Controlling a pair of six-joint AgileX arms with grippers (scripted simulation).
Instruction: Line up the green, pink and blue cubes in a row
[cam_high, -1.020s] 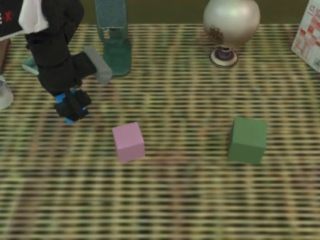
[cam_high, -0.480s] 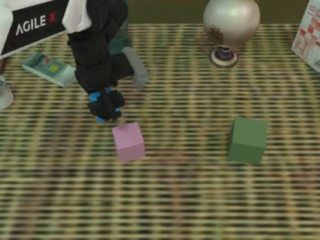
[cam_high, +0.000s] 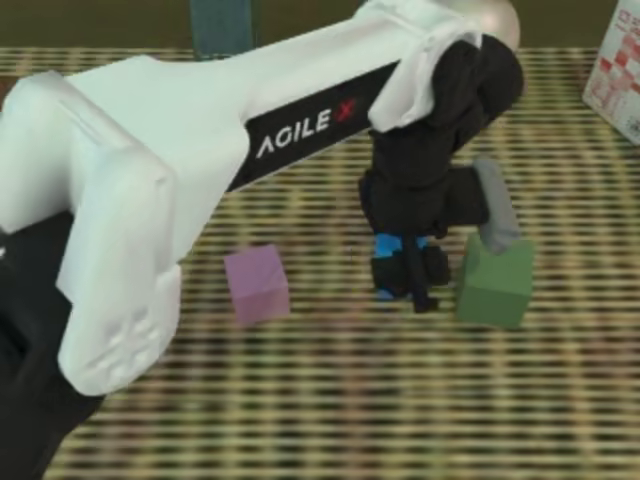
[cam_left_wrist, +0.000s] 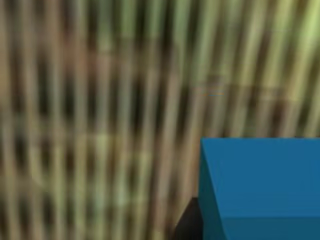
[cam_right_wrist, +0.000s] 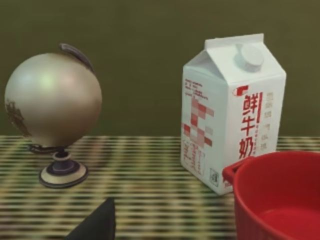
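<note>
**Fingers carry the blue cube in beside the green one**

Fingers of the left gripper (cam_high: 405, 285) point down at the counter (cam_high: 330, 400) and are closed on the blue cube (cam_left_wrist: 260, 187). In the top view only slivers of blue show between the dark fingers; the left wrist view shows the cube's flat top and one side filling a corner of the picture, with the woven mat of the counter behind it.

To the right of the fingers, just beside them, sits the green cube (cam_high: 495, 282), the largest of the three. To their left, with a clear gap between, sits the pink cube (cam_high: 257, 283). So the fingers hang between the two, much nearer the green one, and roughly level with both.

All three cubes look plain, matte and hard-edged, so they should be stiff, light and not slippery (a guess from appearance alone). Flat opposite sides are the natural place to grip. The blue cube is the smallest, so a centred pinch matters most for it; an off-centre hold could let it twist on release.

Behind the fingers, the left arm hides most of a pale globe (cam_high: 490, 15). The right gripper is out of the top view; its wrist camera faces that globe, a milk carton (cam_right_wrist: 230, 107) and a red pot (cam_right_wrist: 280, 197).
</note>
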